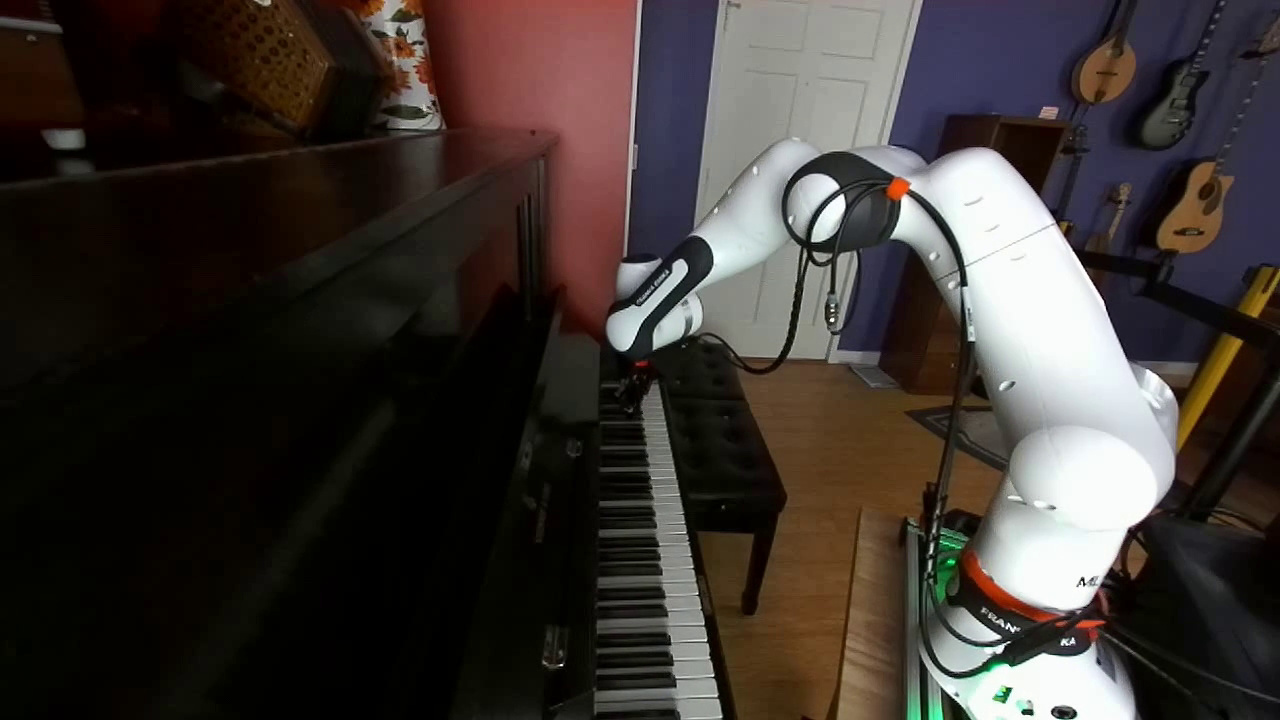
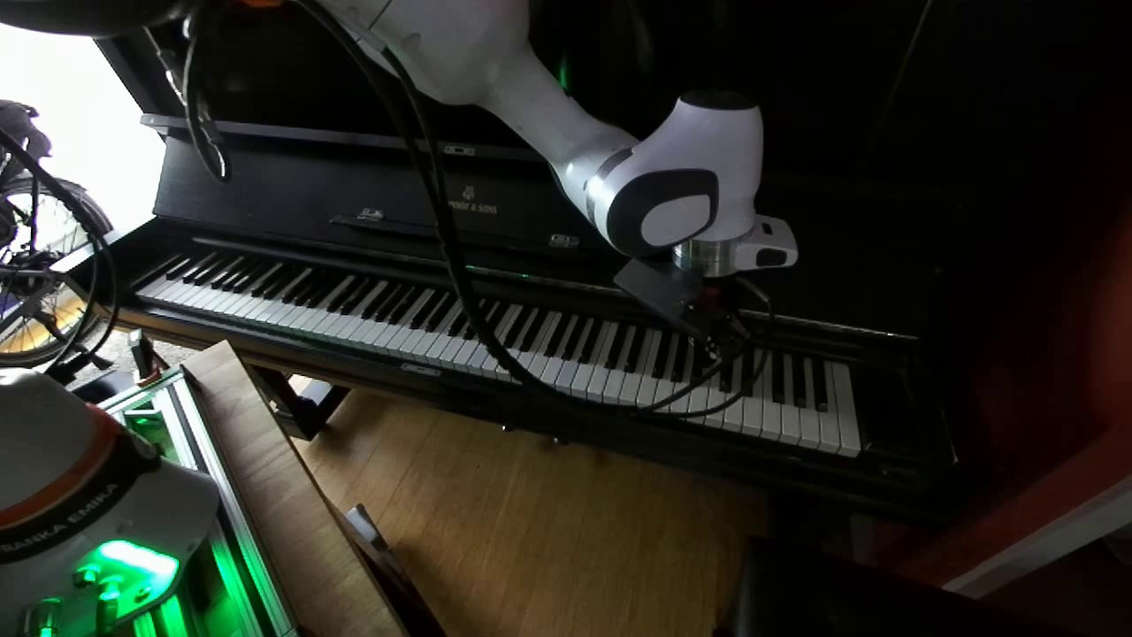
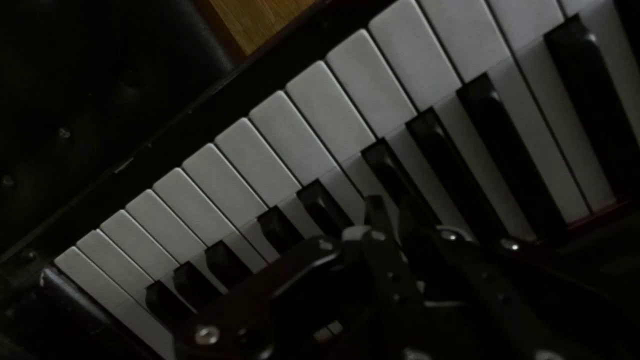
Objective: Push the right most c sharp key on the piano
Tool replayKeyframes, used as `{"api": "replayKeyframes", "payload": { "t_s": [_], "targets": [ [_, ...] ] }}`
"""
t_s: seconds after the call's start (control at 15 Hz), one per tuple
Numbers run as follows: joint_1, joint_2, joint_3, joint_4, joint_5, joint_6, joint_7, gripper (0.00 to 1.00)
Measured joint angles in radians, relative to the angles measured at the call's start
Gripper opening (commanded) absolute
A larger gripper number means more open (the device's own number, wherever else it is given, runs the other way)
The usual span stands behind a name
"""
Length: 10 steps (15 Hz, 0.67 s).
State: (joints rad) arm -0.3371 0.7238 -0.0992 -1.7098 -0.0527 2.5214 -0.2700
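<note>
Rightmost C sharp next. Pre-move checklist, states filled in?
1. Target visible: ok; rightmost C sharp key, fifth black from the right end of the piano.
2. Jaws near that end: ok.
3. Jaws over target: not ok; in wrist view they appear off toward lower notes.
4. Jaws shut: not ok; close together, but slightly open.
5. Jaws off the keys: cannot tell.
6. Cable off keys: cannot tell; crosses them in an exterior view.

The piano (image 2: 522, 212) is almost black, its keys (image 2: 424, 341) white and black; the arm (image 1: 1040, 300) white with black bands. I see a red wall (image 1: 540, 100), a purple wall (image 1: 960, 60) and a white object (image 1: 405, 75) printed with orange flowers.
</note>
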Motion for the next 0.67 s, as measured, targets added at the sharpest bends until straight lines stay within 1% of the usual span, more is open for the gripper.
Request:
{"api": "replayKeyframes", "payload": {
  "t_s": [0.07,0.2,0.4,0.47,0.67],
  "targets": [
    [0.001,-0.006,-0.001,-0.002,0.000,0.000,0.000,0.56],
    [0.004,-0.024,-0.002,-0.010,-0.002,0.000,-0.001,0.69],
    [0.009,-0.062,-0.004,-0.043,-0.007,-0.001,-0.008,0.93],
    [0.012,-0.079,-0.006,-0.057,-0.013,-0.003,-0.012,0.99],
    [0.018,-0.137,-0.011,-0.104,-0.032,-0.004,-0.032,1.00]
  ]
}}
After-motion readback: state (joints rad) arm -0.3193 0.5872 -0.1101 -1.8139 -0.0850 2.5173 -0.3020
